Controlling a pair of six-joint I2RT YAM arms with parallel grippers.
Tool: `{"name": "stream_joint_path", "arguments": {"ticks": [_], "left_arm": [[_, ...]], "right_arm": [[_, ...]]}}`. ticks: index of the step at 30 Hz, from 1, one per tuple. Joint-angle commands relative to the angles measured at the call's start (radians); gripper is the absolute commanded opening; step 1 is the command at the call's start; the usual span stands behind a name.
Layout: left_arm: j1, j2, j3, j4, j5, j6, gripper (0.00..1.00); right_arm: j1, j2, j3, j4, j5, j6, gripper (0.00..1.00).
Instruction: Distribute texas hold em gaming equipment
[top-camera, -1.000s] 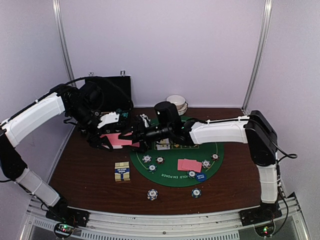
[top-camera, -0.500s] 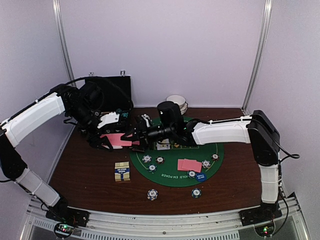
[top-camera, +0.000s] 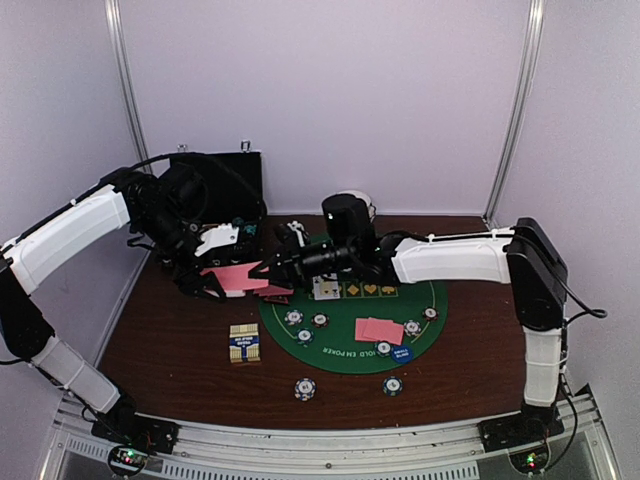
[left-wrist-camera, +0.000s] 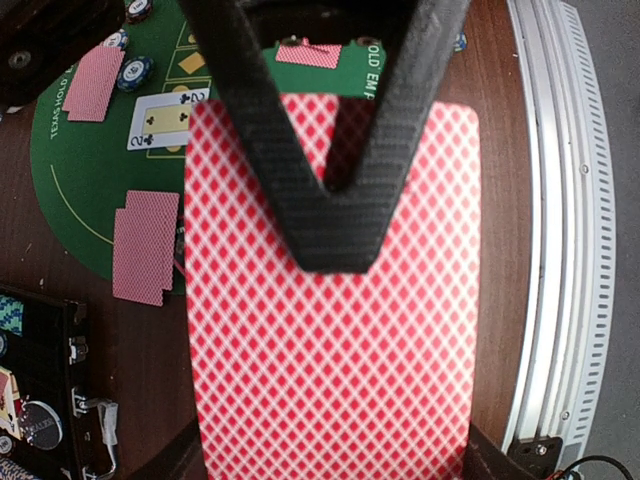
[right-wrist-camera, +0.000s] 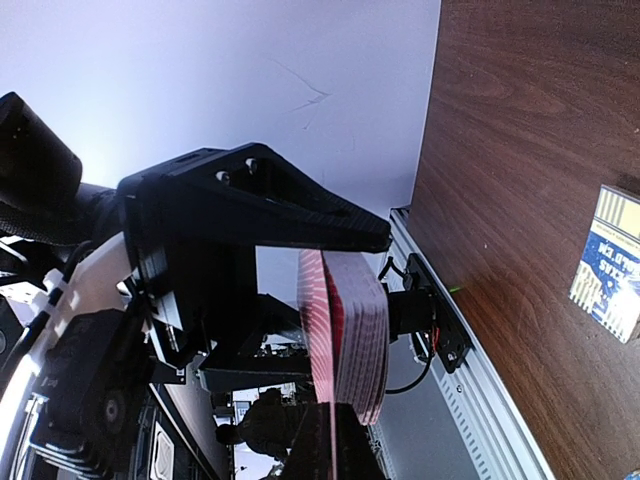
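Note:
My left gripper (top-camera: 213, 276) grips a deck of pink-backed playing cards (top-camera: 235, 277), held over the left of the table; its back fills the left wrist view (left-wrist-camera: 330, 340). My right gripper (top-camera: 272, 272) reaches in from the right and is shut on the top card's edge; its dark fingers (left-wrist-camera: 335, 215) lie on the card. The right wrist view shows the deck (right-wrist-camera: 355, 335) edge-on, one thin card running down between my fingers. On the green mat (top-camera: 340, 352) lie several poker chips (top-camera: 293, 317), a face-down pair of cards (top-camera: 379, 330), a face-up card (top-camera: 326, 289) and a blue button (top-camera: 399, 354).
Two chips (top-camera: 304, 388) sit on the brown table in front of the mat. A yellow-and-blue card box (top-camera: 244, 343) lies left of the mat. The black case (top-camera: 220, 180) stands open at the back left, and white bowls (top-camera: 355, 200) show behind my right arm.
My right gripper has closed onto the top card of the deck, and that arm has drawn slightly right. The left arm and deck have stayed put.

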Motion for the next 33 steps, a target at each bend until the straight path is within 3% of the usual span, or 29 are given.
{"name": "stream_joint_path", "arguments": {"ticks": [1, 12, 17, 22, 26, 33], "left_arm": [[0.007, -0.004, 0.034, 0.021, 0.017, 0.0, 0.26], [0.007, -0.007, 0.036, 0.012, 0.016, 0.003, 0.26], [0.007, -0.012, 0.032, 0.011, 0.013, 0.004, 0.26], [0.007, -0.015, 0.03, 0.01, 0.016, 0.005, 0.26], [0.007, -0.017, 0.029, 0.007, 0.014, 0.005, 0.25], [0.007, -0.014, 0.03, 0.005, 0.016, 0.006, 0.25]], "right_arm": [[-0.037, -0.078, -0.02, -0.044, -0.016, -0.035, 0.0], [-0.111, -0.101, -0.006, -0.213, -0.035, -0.14, 0.0], [-0.166, -0.107, 0.099, -0.563, 0.024, -0.399, 0.0], [-0.207, -0.049, 0.272, -0.961, 0.174, -0.714, 0.0], [-0.212, 0.022, 0.423, -1.22, 0.385, -0.92, 0.0], [-0.161, 0.122, 0.596, -1.42, 0.84, -1.236, 0.0]]}}
